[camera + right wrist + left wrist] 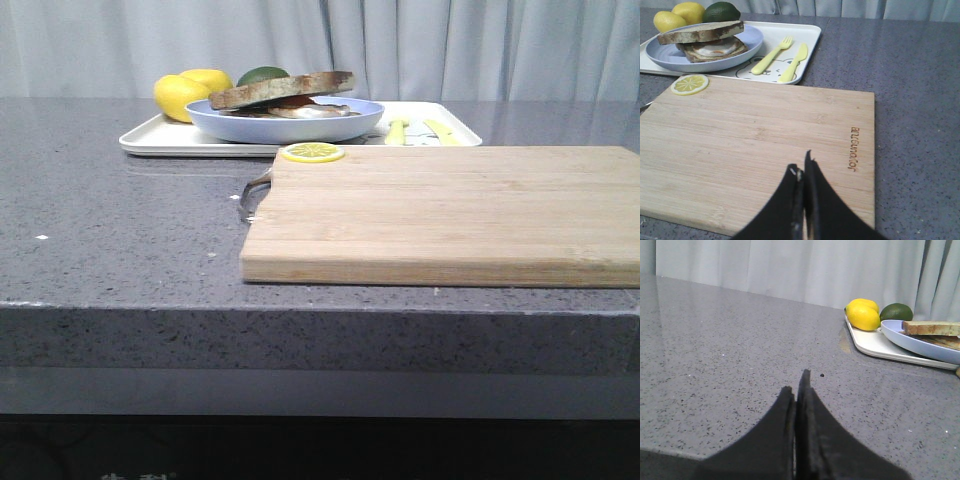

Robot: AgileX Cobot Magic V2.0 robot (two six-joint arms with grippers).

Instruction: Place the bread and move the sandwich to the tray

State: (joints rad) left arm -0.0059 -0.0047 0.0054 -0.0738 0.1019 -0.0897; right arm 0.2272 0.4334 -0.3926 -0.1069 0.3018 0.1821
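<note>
The sandwich [285,96] lies on the light-blue plate [290,126], its top bread slice [283,88] resting tilted over the egg slice. The plate stands on the white tray [160,138] at the back of the counter. It also shows in the right wrist view, with sandwich [705,40], plate [752,45] and tray [805,50], and partly in the left wrist view, with plate [920,342] and tray [875,345]. My left gripper [797,382] is shut and empty over bare counter, left of the tray. My right gripper [801,165] is shut and empty over the wooden cutting board [760,145]. Neither gripper shows in the front view.
Two lemons [190,93] and an avocado [262,75] sit on the tray's far left. A yellow fork [771,55] and knife [794,62] lie on the tray's right side. A lemon slice [312,152] lies on the board's far left corner. The board has a metal handle [254,195].
</note>
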